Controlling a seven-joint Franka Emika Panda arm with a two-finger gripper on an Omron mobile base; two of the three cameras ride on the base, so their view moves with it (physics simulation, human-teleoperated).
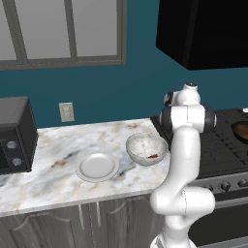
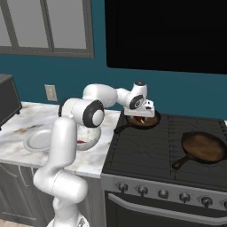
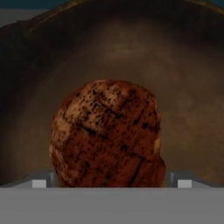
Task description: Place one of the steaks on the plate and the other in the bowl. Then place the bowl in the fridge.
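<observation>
The claw [image 2: 142, 116] hangs low over the small skillet [image 2: 142, 121] at the stove's [image 2: 177, 153] back left corner, jaws spread as wide as they go and holding nothing. In the hand view the dark steak [image 3: 106, 133] sits straight ahead between the fingertips, lying on the skillet's floor.

Risks, as I judge them: the steak is a rounded, lumpy piece with a charred, crusty surface, so the jaws could slide off its curved sides, or nip only its top and drop it on the way over. The skillet's raised rim is close by; a low approach could knock it and shift the pan.

Nearer, a second, larger skillet [image 2: 204, 148], brown and glossy with a long handle, sits at the stove's front right. On the marble-patterned worktop [image 1: 58, 169], the bowl [image 1: 146, 148] stands near the edge beside the stove, deep and mottled inside, with only a small red scrap in it. The plate [image 1: 97, 166], flat, white and bare, lies just beside the bowl towards the worktop's front edge.
</observation>
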